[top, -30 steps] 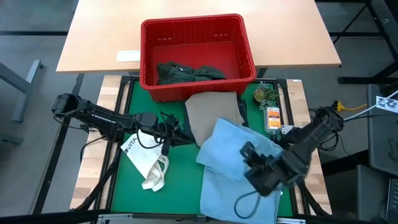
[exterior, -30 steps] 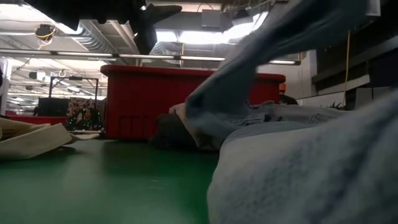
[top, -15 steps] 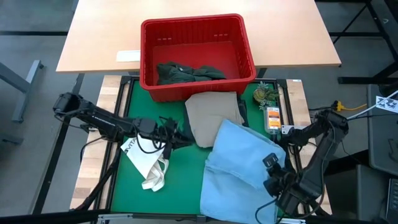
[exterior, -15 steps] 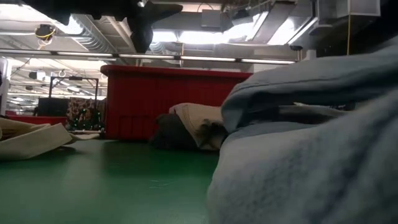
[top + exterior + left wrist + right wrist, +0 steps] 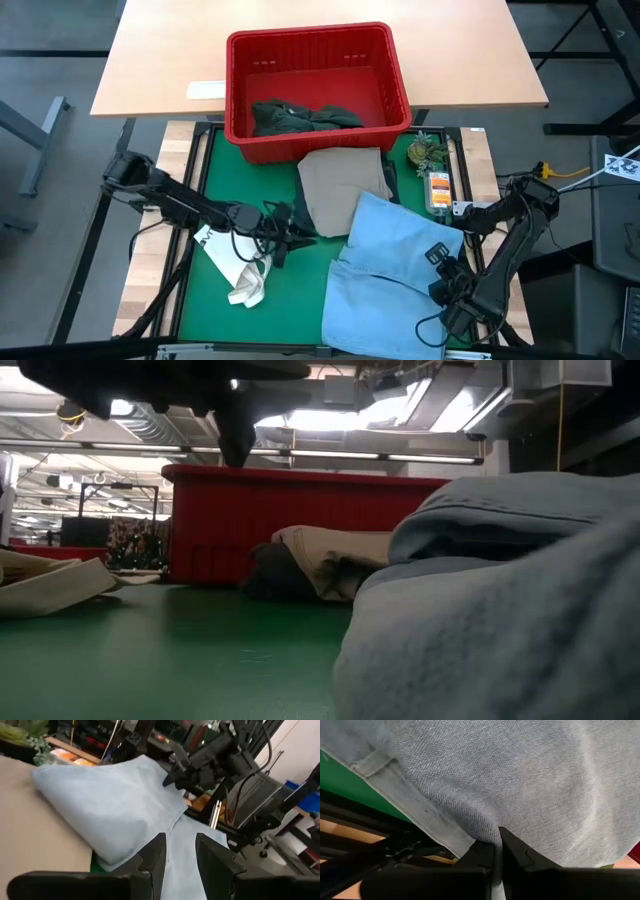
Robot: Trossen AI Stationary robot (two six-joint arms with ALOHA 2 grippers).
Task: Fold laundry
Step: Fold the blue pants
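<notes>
1. Two grippers work near the red basket (image 5: 318,85).
2. Light blue piece (image 5: 390,270) lies on the green mat (image 5: 300,300), in front of the basket, folded over.
3. Right gripper (image 5: 458,318) is closed at the blue cloth's near right edge; whether it pinches fabric is unclear.
4. Left gripper (image 5: 290,238) hovers beside the beige piece (image 5: 340,185), fingers slightly parted, empty.
5. Dark green-grey piece (image 5: 300,117) sits inside the basket.

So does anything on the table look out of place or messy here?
The white cloth tote bag lies crumpled among the laundry on the green mat, beside the left gripper. A small green plant and an orange packet sit along the mat's right edge.
</notes>
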